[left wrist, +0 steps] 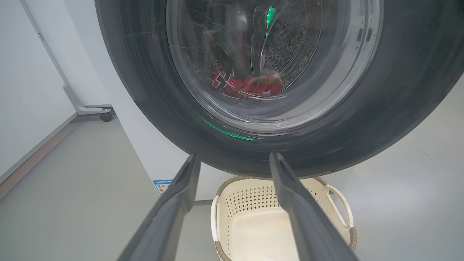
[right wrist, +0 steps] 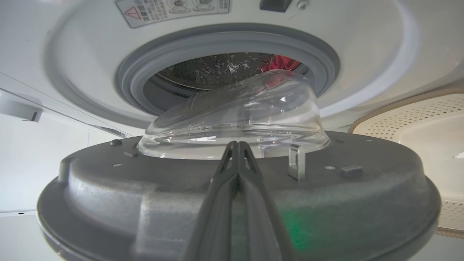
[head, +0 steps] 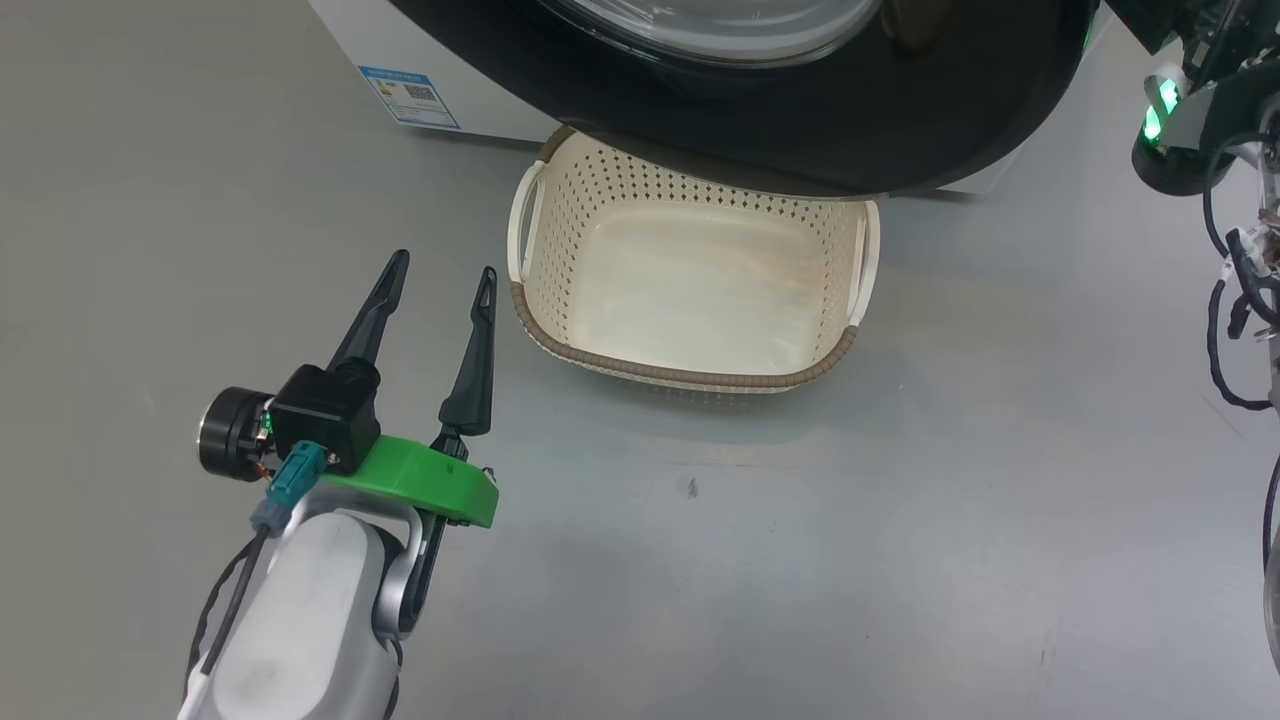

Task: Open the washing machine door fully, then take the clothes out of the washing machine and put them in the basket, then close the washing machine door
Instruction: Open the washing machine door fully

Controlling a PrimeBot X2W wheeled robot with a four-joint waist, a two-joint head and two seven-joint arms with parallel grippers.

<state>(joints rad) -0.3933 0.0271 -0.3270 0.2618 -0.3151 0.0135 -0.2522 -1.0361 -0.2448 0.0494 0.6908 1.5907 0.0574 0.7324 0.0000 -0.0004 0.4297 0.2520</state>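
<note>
At the top of the head view: door (head: 900, 130), glossy black ring, swung partway out from the machine (head: 450, 60) and overhanging the far rim of the basket (head: 680, 375). Judged not yet fully open.

Centre of the head view: basket, empty, standing on the floor (head: 900, 550).

Lower left of the head view: left tool (head: 444, 265), fingers wide apart, holding nothing, above the floor just left of the basket.

Bottom centre of the right wrist view: right tool (right wrist: 237, 152), fingers pressed together with nothing between them, laid over the door's grey inner side below the bowl (right wrist: 235, 123). Whether the tips touch the plastic cannot be told.

Upper centre of the left wrist view: clothes (left wrist: 253, 85), red, low in the drum (left wrist: 290, 40), seen through the glass. All are inside the machine.

Hazards, as judged:
- Slip. Closed fingers pushing on smooth, curved plastic have no hold. They may skid toward the bowl or off the rim, and the door may drift back.
- Snag. The latch (right wrist: 296, 161) stands just right of the fingers, and a sideways slide could catch on it.
- Short opening. A door left partway bars the mouth, so the left arm reaching in could strike ring or glass.
- Missed drop. With the door above the basket's far edge, clothes may land on the door or the floor.
</note>
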